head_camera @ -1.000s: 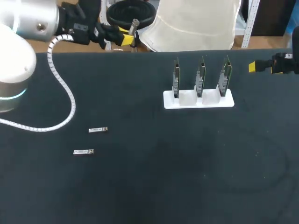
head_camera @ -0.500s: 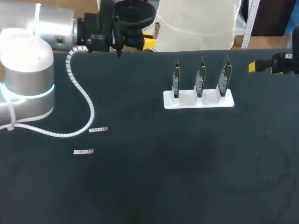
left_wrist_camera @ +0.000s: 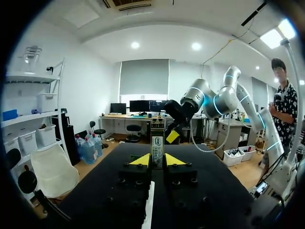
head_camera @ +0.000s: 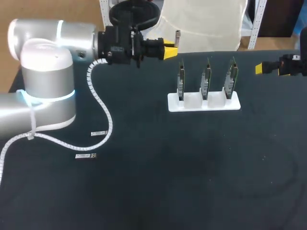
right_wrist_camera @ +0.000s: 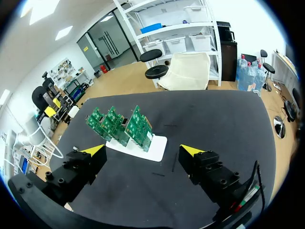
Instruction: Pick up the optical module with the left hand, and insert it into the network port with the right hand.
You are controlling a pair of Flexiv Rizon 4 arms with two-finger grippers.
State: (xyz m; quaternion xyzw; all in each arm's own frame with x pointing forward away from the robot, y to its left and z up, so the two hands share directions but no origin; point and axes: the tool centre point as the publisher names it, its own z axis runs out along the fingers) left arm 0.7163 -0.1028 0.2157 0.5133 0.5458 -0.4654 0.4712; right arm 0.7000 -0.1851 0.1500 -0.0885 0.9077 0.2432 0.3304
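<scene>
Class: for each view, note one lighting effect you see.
Head view: a cyan ring glows on the left arm; the black table shows hardly any shadow. Left wrist view: the optical module stands pale between dark fingers. Right wrist view: the table looks greyer.

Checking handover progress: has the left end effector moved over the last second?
Yes. The left end effector has moved right, toward the white stand.

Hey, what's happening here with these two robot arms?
The left gripper is shut on an optical module, over the table's far edge, near the white holder of three circuit boards. The right gripper hangs open at the table's right side, empty. Two spare modules lie on the table. Nothing is inserted yet.
</scene>
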